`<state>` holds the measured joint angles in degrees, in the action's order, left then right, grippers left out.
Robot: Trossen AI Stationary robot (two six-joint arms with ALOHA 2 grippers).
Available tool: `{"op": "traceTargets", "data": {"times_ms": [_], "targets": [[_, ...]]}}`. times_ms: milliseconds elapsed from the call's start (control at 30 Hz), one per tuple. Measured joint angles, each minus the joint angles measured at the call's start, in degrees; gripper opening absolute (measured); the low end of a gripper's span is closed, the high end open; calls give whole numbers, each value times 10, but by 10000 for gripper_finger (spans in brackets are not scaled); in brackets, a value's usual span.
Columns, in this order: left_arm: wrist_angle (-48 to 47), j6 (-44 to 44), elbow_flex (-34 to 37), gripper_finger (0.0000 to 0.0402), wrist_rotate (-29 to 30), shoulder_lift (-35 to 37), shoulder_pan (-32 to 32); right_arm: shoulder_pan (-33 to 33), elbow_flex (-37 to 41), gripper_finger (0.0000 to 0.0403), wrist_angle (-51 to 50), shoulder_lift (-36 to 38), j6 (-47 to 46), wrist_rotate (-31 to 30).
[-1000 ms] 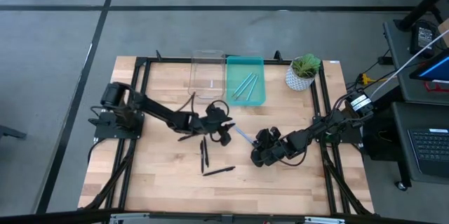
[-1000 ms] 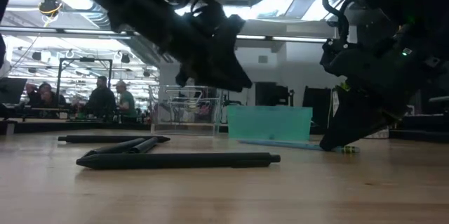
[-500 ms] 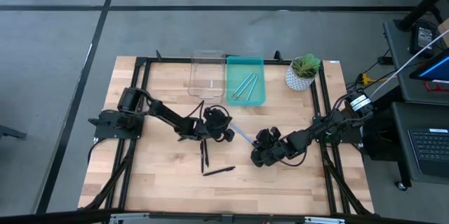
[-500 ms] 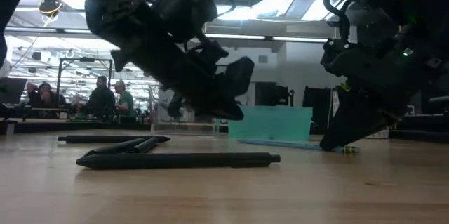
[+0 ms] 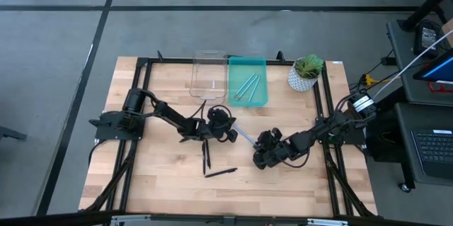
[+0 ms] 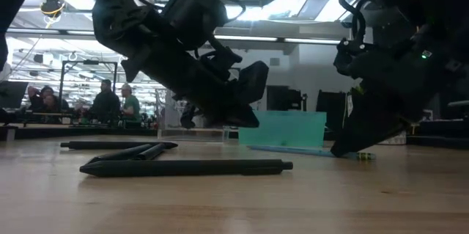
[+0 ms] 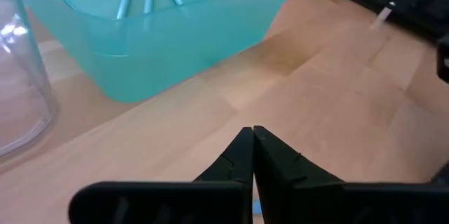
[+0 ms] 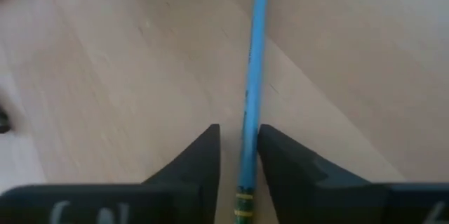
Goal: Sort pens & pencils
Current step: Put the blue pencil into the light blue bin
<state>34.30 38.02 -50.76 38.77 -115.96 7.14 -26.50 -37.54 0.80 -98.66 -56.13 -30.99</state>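
A blue pencil point(image 5: 244, 136) lies flat on the table's middle. My right gripper point(image 8: 238, 155) stands open astride it near its banded end point(image 8: 243, 201). My left gripper point(image 7: 252, 134) is shut, fingertips together, just over the pencil's other end point(image 5: 234, 129) and above the wood in the low view. It faces the teal bin point(image 7: 161, 41), which holds a few blue pencils point(image 5: 247, 84). Three black pens point(image 6: 183, 166) lie on the table near its front, seen from above as pens point(image 5: 206, 156). My right gripper has one finger point(image 8: 280, 164) against the blue pencil's side near the banded end, while a gap shows between the pencil and the other finger. The fingers slant down along the pencil. The pencil lies on the table.
A clear bin point(image 5: 209, 76) stands left of the teal bin at the table's far side. A potted plant point(image 5: 306, 72) stands at the far right. Bare wood lies near the front edge. People show in the room behind in the low view.
My left gripper has turned about its wrist and dropped lower over the pencil's free end, shifting slightly toward the table's right. The pencil, the pens and my right arm stay where they were.
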Motion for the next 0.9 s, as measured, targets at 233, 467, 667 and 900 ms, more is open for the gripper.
{"op": "traceTargets", "data": {"times_ms": [233,467,667,900], "targets": [[-2,0,0,7,-4,0,0,1,1,138,-16,66,26,-15],[-4,5,0,4,-3,0,0,1,1,128,-74,162,41,-53],[-13,5,0,2,-1,0,2,0,1,120,-71,217,78,-53],[-29,8,0,1,-12,0,2,0,1,120,-62,248,116,-55]]}}
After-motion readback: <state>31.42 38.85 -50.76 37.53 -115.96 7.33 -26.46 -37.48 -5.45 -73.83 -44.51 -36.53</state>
